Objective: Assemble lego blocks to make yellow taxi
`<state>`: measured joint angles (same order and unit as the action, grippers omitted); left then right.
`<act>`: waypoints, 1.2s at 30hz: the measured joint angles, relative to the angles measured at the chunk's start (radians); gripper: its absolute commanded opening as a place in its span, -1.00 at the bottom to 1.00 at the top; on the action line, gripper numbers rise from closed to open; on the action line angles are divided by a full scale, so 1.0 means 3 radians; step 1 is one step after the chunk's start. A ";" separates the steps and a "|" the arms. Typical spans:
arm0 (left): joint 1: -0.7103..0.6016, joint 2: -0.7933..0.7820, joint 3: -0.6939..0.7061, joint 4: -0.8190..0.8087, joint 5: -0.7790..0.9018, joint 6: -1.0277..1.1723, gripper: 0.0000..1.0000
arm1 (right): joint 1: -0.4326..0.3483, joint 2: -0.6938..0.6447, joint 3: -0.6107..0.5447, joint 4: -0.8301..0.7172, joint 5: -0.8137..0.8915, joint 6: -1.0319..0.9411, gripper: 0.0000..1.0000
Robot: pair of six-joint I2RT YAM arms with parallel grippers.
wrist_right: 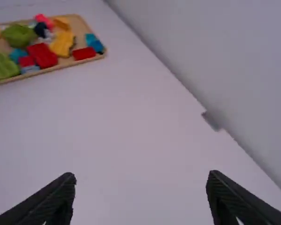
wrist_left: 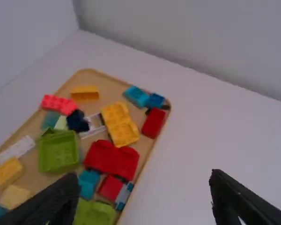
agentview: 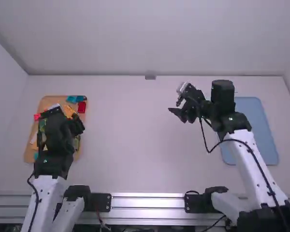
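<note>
Over the wooden tray [agentview: 31, 153] at the table's left stands my left gripper [agentview: 65, 121]; its own view shows the left gripper [wrist_left: 145, 199] open, nothing between its fingers. In that view loose blocks lie in the tray: a yellow piece [wrist_left: 119, 124], a red piece [wrist_left: 112, 159], a green piece [wrist_left: 58, 151], a red brick [wrist_left: 153, 123], a yellow brick [wrist_left: 85, 93] and several others. Right of the table's middle, well away from the tray, is my right gripper [agentview: 178, 112]. In the right wrist view the right gripper [wrist_right: 141, 199] is open and holds nothing.
A blue tray [agentview: 256, 123] lies on the table's right side, partly behind the right arm. A small grey piece [agentview: 150, 76] sits at the foot of the back wall. Bare white table [agentview: 125, 140] stretches between the two arms.
</note>
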<state>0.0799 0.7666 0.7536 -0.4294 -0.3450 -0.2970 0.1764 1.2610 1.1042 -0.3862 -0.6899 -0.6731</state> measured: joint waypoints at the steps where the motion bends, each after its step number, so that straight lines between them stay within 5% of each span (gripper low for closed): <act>1: 0.0046 0.0112 0.0137 -0.0097 0.0001 -0.0025 0.61 | 0.0032 0.0079 0.0070 -0.0011 -0.0052 -0.0051 0.62; 15: 0.0895 0.1993 0.2120 -0.1266 0.0523 -0.0362 0.93 | 0.0455 0.1087 0.0978 -0.0314 -0.0537 -0.0763 0.93; 23: 0.0950 0.3092 0.3068 -0.1757 0.0734 -0.0581 0.98 | 0.0468 0.1305 0.1179 -0.0376 -0.0664 -0.0955 0.98; 36: 0.0950 0.3829 0.3414 -0.1809 0.0918 -0.0815 0.98 | 0.0432 0.1314 0.1185 -0.0084 -0.0722 -0.0326 0.98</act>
<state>0.3649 1.9152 1.7779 -0.9722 -0.0696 -0.5415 0.3061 1.6550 1.4597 -0.4114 -0.9066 -0.7708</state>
